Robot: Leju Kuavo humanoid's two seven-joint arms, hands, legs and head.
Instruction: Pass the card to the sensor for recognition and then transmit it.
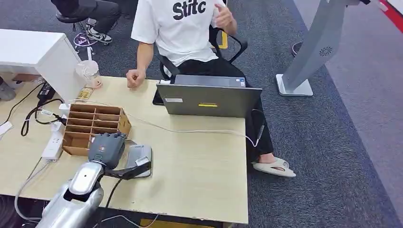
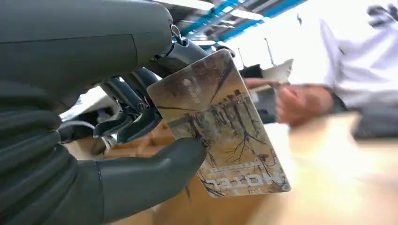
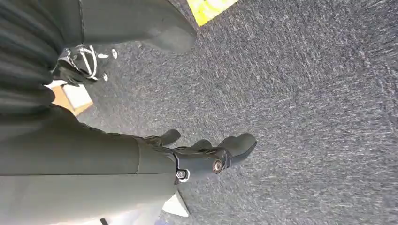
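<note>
My left hand (image 1: 107, 148) hovers over the table next to the cardboard divider box (image 1: 94, 128) and beside a grey flat sensor pad (image 1: 138, 159). In the left wrist view that hand (image 2: 84, 140) pinches a card (image 2: 220, 126) printed with bare trees between thumb and fingers. My right hand (image 3: 197, 157) hangs over the dark carpet, fingers apart, holding nothing.
A person in a white T-shirt (image 1: 178, 26) sits across the table with a fist (image 1: 135, 78) resting on it, behind an open grey laptop (image 1: 209, 99). A white cable (image 1: 190, 130) crosses the tabletop. A power strip (image 1: 53, 145) and cords lie at the left edge.
</note>
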